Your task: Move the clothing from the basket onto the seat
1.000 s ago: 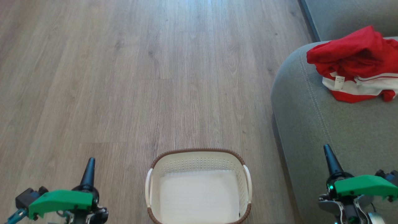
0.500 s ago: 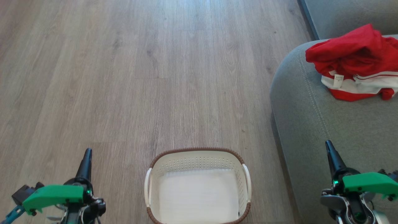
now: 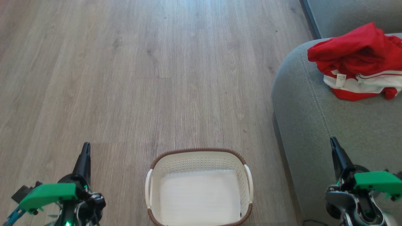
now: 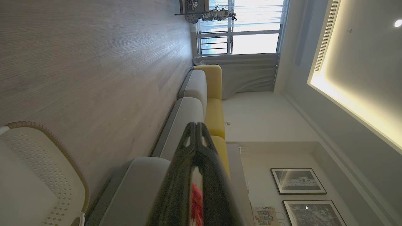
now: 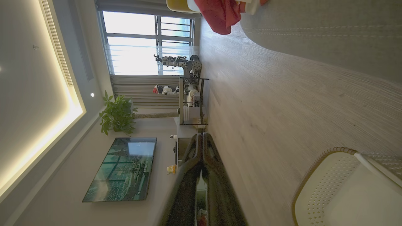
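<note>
The red clothing [image 3: 358,59] with white stripes and a small white label lies bunched on the grey seat [image 3: 317,125] at the upper right; a red edge of the clothing [image 5: 220,15] tops the right wrist view. The cream basket [image 3: 199,157] with its brown rim stands on the floor at bottom centre, nothing inside it. My left gripper [image 3: 85,147] hangs shut and holds nothing at the lower left, left of the basket. Over the seat's front edge at the lower right, my right gripper [image 3: 332,141] is shut too, holding nothing.
Wood-plank floor [image 3: 157,78] stretches ahead and to the left. The sofa runs on with yellow cushions [image 4: 215,94] toward a window. A desk with equipment [image 5: 190,94], a plant [image 5: 117,114] and a wall screen [image 5: 122,169] stand across the room.
Both grippers have swung outward and a little up the head view, fingers still shut. The head view has shifted slightly; clothing and basket lie as before.
</note>
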`<state>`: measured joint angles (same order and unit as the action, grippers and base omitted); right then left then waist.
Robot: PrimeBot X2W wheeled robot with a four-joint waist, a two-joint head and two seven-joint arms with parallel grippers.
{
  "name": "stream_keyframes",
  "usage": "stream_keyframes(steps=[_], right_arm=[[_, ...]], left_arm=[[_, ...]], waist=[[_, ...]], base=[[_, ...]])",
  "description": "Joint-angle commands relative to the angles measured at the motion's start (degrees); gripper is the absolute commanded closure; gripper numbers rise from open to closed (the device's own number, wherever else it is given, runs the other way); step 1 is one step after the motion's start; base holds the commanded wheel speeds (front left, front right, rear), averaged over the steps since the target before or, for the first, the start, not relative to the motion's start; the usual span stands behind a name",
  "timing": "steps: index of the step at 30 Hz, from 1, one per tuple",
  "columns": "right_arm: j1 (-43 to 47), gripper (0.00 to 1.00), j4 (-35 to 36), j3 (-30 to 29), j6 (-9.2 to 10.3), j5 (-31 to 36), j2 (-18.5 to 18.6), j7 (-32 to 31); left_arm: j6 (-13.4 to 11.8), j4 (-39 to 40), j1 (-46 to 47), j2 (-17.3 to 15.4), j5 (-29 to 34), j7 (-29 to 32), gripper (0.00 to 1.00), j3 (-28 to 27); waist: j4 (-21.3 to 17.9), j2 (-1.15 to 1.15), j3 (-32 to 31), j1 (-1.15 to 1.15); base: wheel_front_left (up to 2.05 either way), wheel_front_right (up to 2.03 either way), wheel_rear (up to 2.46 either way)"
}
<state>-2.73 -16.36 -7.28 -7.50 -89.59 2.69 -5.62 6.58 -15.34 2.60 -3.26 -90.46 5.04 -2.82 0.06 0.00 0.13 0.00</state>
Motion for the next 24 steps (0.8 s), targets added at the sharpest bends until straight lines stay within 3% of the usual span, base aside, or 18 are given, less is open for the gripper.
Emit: stream_keyframes(steps=[1,24], right_arm=[[-3.4,1.0,2.3,0.8,0.01,-1.5,0.2,-0.6],[-3.5,1.0,2.3,0.7,0.01,-2.5,0.2,-0.9]], left_arm=[[0.6,1.4,3.3,-0.3,-1.4,0.6,1.0,-2.7],[0.9,1.3,3.6,0.0,-2.1,1.0,1.0,-3.2]], waist=[[0.0,0.0,0.0,0.0],[-0.1,0.0,0.0,0.0]], base=[[0.0,0.0,0.0],[0.0,0.0,0.0]])
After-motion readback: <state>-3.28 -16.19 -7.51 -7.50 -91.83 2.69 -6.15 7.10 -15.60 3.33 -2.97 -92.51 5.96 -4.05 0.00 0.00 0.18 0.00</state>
